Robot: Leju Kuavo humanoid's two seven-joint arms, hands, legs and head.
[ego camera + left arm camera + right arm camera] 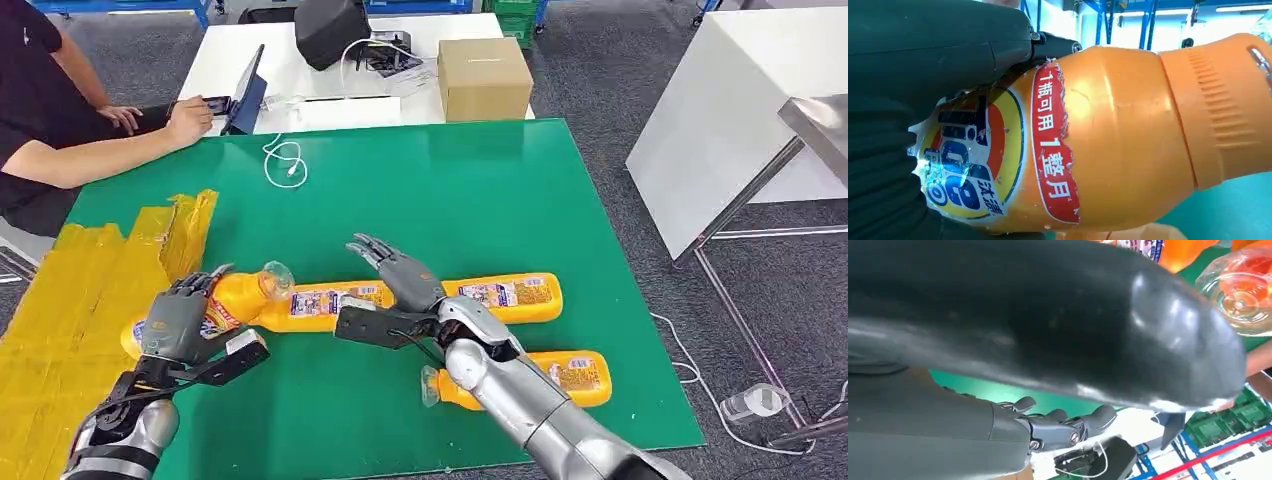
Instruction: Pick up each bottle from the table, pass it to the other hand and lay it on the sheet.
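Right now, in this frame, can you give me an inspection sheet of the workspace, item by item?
Surface: green mat, yellow sheet at its left edge.
Job's things: four orange bottles; one held, three lying on the mat.
Clutter: cardboard box, tablet on the white table.
Hands: left hand grips a bottle; right hand open, fingers spread.
Cables: white cable on the mat.
Surroundings: person seated at the table.
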